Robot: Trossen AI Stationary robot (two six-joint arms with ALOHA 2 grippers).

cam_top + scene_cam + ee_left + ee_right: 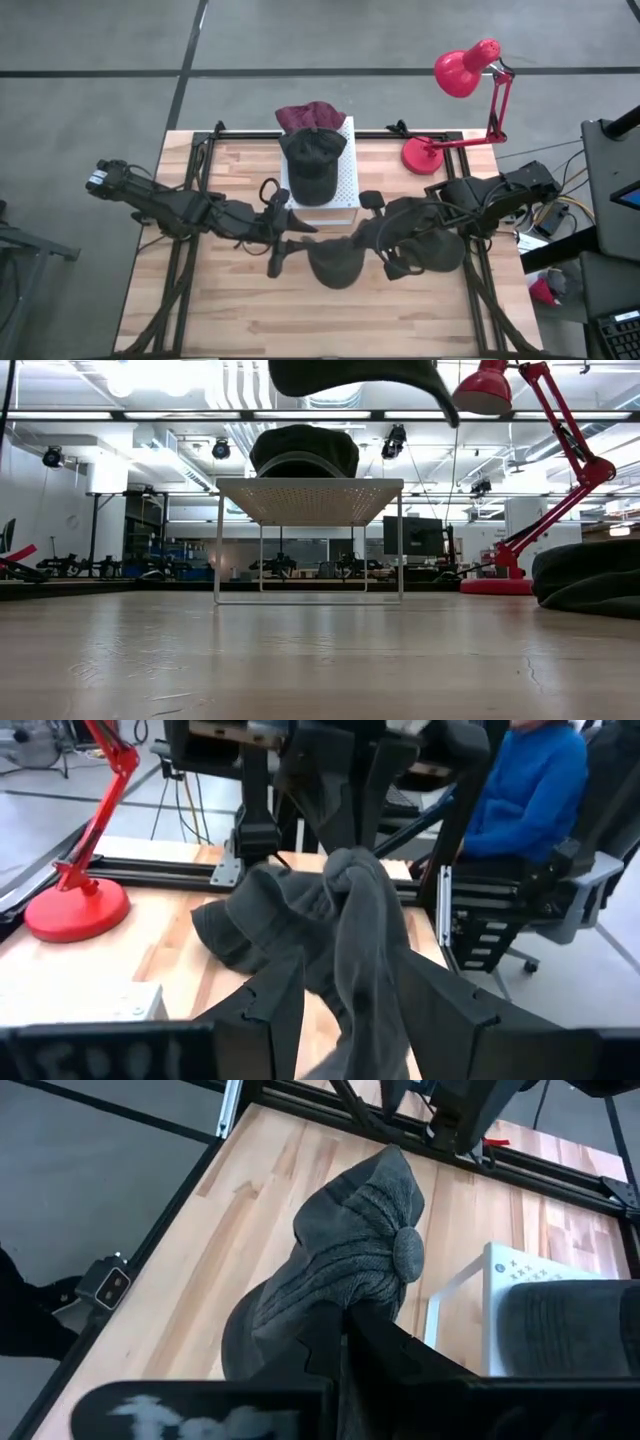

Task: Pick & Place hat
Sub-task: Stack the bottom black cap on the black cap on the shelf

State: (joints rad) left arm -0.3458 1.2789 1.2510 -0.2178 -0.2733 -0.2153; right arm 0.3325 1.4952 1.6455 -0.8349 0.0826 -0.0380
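Note:
A dark grey knit hat (335, 264) with a button on its crown (408, 1252) hangs lifted between both grippers over the table's middle; in the low view it (360, 374) is high above the wood. My left gripper (298, 234) is part open around its left end, and my right gripper (366, 236) is shut on its right end. A dark cap (313, 163) rests on a white perforated stand (345, 190), with a maroon hat (309, 115) at the stand's far edge. A heap of dark hats (432, 243) lies under my right arm. My left gripper, still part open, has a bunched strip of the hat's edge (362, 1010) between its two fingers, coming level from the table's left. The cloth runs on from the fingers to the other gripper, clear of the table. My right gripper pinches the hat's opposite edge (345, 1312) between its shut fingers, coming from the table's right. The crown with its button bulges beyond the fingers. The hat is lifted clear and sags between the two grippers.
A red desk lamp (462, 75) stands on its base (423, 155) at the far right corner. A black frame (200, 145) runs along the table's edges. A person in blue (530, 790) sits beyond the right side. Bare wood (300, 320) lies along the near edge.

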